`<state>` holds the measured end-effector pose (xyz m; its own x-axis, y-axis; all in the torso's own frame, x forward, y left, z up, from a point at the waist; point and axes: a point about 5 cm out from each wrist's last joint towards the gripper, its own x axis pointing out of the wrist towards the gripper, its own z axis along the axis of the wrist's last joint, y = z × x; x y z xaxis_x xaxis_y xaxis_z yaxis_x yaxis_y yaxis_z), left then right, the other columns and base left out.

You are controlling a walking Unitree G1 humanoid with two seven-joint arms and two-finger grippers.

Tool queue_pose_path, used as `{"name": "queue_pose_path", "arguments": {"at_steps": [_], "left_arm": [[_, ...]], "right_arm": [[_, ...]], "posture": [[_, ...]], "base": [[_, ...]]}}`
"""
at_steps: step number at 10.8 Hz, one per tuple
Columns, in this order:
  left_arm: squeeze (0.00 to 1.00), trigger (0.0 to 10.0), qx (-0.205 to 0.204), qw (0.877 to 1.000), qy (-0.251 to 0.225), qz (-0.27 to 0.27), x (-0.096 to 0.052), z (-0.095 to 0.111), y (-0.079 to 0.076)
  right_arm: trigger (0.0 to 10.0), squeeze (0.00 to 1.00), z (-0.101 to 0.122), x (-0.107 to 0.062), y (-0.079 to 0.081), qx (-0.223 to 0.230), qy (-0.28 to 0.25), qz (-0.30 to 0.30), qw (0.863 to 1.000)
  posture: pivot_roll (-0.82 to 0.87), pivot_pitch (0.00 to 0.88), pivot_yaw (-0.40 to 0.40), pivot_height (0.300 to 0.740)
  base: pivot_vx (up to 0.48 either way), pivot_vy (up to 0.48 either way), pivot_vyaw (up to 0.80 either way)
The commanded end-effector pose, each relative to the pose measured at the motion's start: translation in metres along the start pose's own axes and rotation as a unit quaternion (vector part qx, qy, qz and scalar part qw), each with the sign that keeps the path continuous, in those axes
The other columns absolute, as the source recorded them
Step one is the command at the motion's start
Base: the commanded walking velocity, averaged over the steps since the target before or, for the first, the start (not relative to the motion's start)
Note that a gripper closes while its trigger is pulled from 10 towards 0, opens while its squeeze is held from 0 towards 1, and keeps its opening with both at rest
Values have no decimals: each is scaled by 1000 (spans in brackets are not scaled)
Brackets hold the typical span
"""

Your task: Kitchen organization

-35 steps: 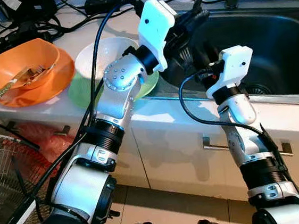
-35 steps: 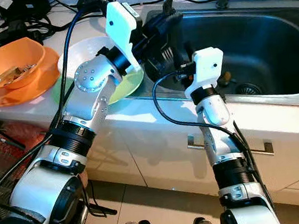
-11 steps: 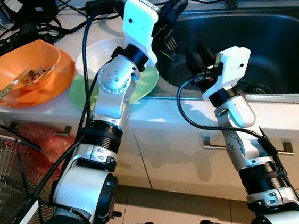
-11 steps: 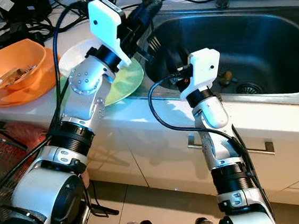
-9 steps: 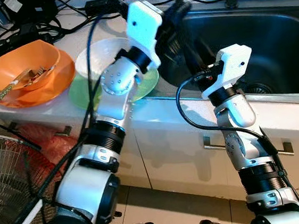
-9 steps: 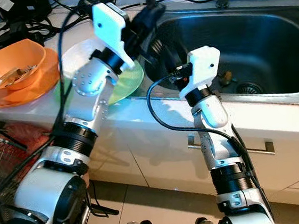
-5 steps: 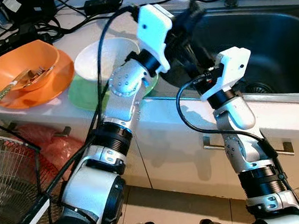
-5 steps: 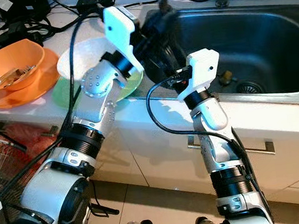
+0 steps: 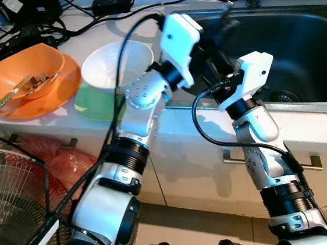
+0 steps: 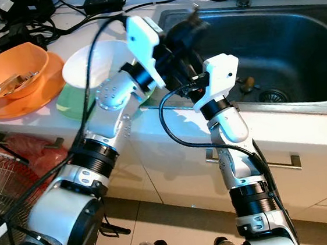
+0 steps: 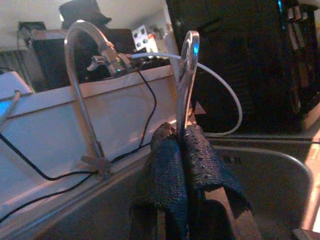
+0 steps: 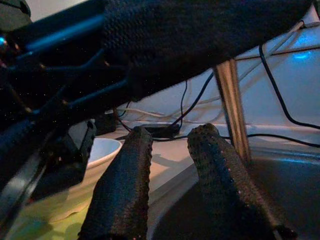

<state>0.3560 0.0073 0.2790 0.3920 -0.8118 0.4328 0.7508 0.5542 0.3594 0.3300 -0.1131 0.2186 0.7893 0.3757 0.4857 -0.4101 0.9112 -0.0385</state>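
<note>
The left gripper is over the far-left part of the sink, and its fingers are pinched tight on a thin metal utensil. In the left wrist view the handle stands straight out past the fingertips, its looped end pointing up toward the tap on the far rim. Which end is in the grip I can't tell. So the utensil's long axis runs along the fingers, and the basin lies straight below and ahead of it.

The right gripper is just beside the left one, at about 4 o'clock from it, hanging over the sink's near edge. Its two fingers are slightly apart, with nothing between them. They point ahead and a little left, past the white bowl, which sits on a green plate on the tabletop.

Further off at 9 o'clock, an orange bowl holds more cutlery. My guess is the left arm is carrying the utensil between sink and tabletop. It is the nearer arm to both, so the next move falls to it.
</note>
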Motion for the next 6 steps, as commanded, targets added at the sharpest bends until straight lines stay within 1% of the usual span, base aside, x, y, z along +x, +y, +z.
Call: {"name": "queue_pose_path", "arguments": {"at_steps": [1, 4, 5, 6], "left_arm": [[0, 10000, 1, 1000, -4, -9, -1, 2, -2], [0, 10000, -5, 1000, 2, -21, -1, 0, -6], [0, 10000, -5, 1000, 3, -22, -2, 0, -6], [0, 10000, -5, 1000, 5, -23, -2, -1, -6]], "right_arm": [[10000, 0, 1, 1, 3, -1, -1, 3, 1000], [10000, 0, -2, 0, -2, -11, 10, -13, 1000], [3804, 0, -5, -1, -4, -17, 18, -21, 999], [0, 0, -7, -2, -6, -19, 22, -28, 999]], "posture": [[7, 139, 119, 740], [7, 142, 119, 740], [10, 144, 118, 740], [12, 145, 117, 740]], "base": [[0, 0, 0], [0, 0, 0], [0, 0, 0], [0, 0, 0]]}}
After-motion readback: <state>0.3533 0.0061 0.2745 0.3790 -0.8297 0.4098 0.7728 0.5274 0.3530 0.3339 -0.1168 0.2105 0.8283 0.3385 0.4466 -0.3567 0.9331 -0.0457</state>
